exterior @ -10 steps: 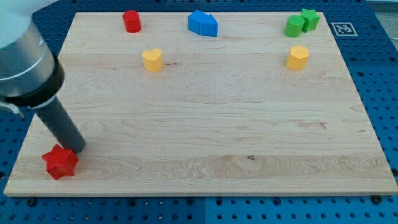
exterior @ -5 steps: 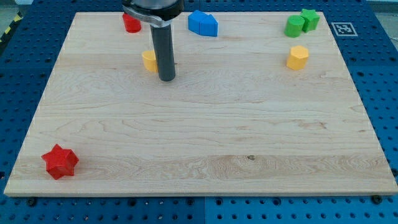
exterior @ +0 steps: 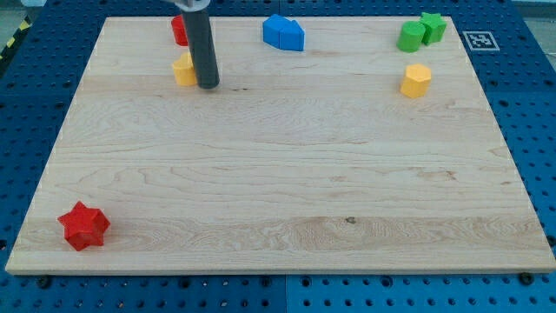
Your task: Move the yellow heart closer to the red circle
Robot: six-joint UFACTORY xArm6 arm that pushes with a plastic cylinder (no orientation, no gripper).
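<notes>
— What does the arm look like?

— Only its last part shows: a straight, round rod, dark grey to black, with a smooth matt skin.

— Any markings, screws or cables on it?

— None that I can make out. A faint paler streak of light runs down its length, which shows that it is a cylinder.

— And the end of it?

— My tip [exterior: 207, 86] is cut flat and is as wide as the rod above it, with no taper.

— What about the top?

— At the frame's upper edge the rod meets a wider pale grey collar, almost wholly cut off, so its shape cannot be told.
</notes>
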